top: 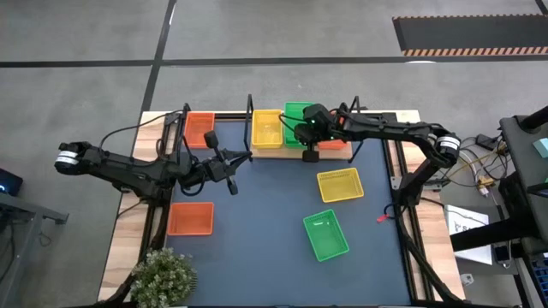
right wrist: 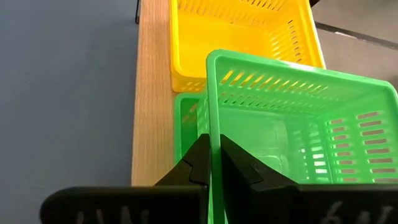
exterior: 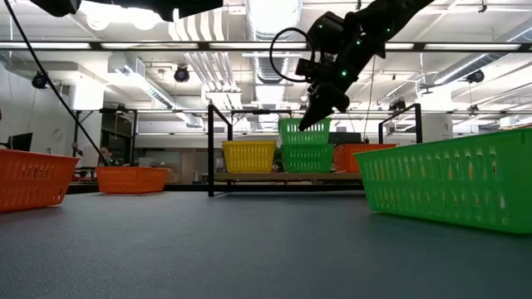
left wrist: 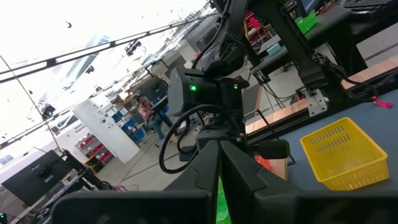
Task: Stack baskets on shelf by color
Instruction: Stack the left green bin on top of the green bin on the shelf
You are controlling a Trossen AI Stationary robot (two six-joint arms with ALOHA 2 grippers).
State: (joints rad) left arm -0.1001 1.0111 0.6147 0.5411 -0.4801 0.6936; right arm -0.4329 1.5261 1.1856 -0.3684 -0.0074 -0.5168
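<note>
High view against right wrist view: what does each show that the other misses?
Only the high view shows the loose green plastic mesh basket, the loose yellow one, two orange ones and the left gripper. Only the right wrist view shows a second green basket underneath. Both show the right gripper shut on the held green basket beside the shelf's yellow basket.

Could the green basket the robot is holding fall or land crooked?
Maybe. The right gripper pinches only one thin wall of the upper green basket, so it could tip or slip. It hangs above the lower green basket on the shelf and may not nest squarely. The yellow basket sits right beside it and could get bumped.
</note>
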